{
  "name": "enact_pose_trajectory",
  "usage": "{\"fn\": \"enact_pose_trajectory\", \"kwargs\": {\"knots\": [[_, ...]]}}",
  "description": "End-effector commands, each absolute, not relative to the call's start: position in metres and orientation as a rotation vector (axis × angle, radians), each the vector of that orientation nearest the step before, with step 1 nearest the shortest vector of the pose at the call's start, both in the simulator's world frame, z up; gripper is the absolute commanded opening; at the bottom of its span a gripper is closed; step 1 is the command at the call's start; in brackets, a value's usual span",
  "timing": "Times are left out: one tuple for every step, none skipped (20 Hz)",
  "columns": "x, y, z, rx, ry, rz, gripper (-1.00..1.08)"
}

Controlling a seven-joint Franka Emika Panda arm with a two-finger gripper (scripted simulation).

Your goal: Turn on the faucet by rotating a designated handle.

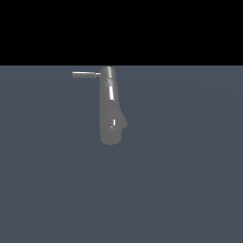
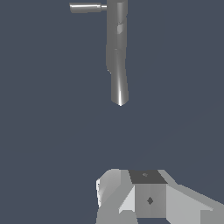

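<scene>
The grey metallic faucet [image 1: 111,111] stands on the flat grey-blue floor, its column widening to a rounded end toward the camera. The handle [image 1: 85,74], a thin straight rod, sticks out from the cap toward the exterior view's left. No part of the arm shows in the exterior view. The wrist view takes in the faucet [image 2: 117,48] and the handle [image 2: 86,7] well away from my gripper [image 2: 131,192]. Only white and grey finger parts show at the frame's edge. Nothing is between them, and their gap is not readable.
A plain grey-blue floor [image 1: 190,190] spreads around the faucet, under a black backdrop in the exterior view. No other objects show.
</scene>
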State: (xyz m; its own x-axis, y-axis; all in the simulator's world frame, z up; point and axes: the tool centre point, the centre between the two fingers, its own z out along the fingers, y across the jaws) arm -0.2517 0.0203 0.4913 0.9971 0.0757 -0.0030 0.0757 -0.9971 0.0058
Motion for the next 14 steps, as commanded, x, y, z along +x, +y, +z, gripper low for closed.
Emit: {"fn": "enact_pose_trajectory", "kwargs": {"knots": [[-0.2517, 0.0203, 0.4913, 3.133, 0.119, -0.004, -1.00], [-0.2516, 0.0205, 0.4912, 3.134, 0.118, -0.005, -1.00], [-0.2511, 0.0208, 0.4908, 3.134, 0.114, -0.006, -1.00], [-0.2504, 0.0215, 0.4901, 3.136, 0.109, -0.008, -1.00], [-0.2494, 0.0224, 0.4893, 3.137, 0.102, -0.011, -1.00], [-0.2484, 0.0234, 0.4882, 3.139, 0.095, -0.015, -1.00], [-0.2476, 0.0243, 0.4872, 3.141, 0.090, -0.018, -1.00], [-0.2472, 0.0250, 0.4864, 3.143, 0.086, -0.020, -1.00], [-0.2471, 0.0255, 0.4858, 3.145, 0.085, -0.022, -1.00], [-0.2474, 0.0258, 0.4855, 3.145, 0.087, -0.023, -1.00], [-0.2477, 0.0258, 0.4854, 3.146, 0.089, -0.023, -1.00], [-0.2479, 0.0258, 0.4855, 3.146, 0.090, -0.022, -1.00], [-0.2477, 0.0257, 0.4856, 3.145, 0.089, -0.022, -1.00], [-0.2473, 0.0256, 0.4857, 3.145, 0.086, -0.022, -1.00]]}}
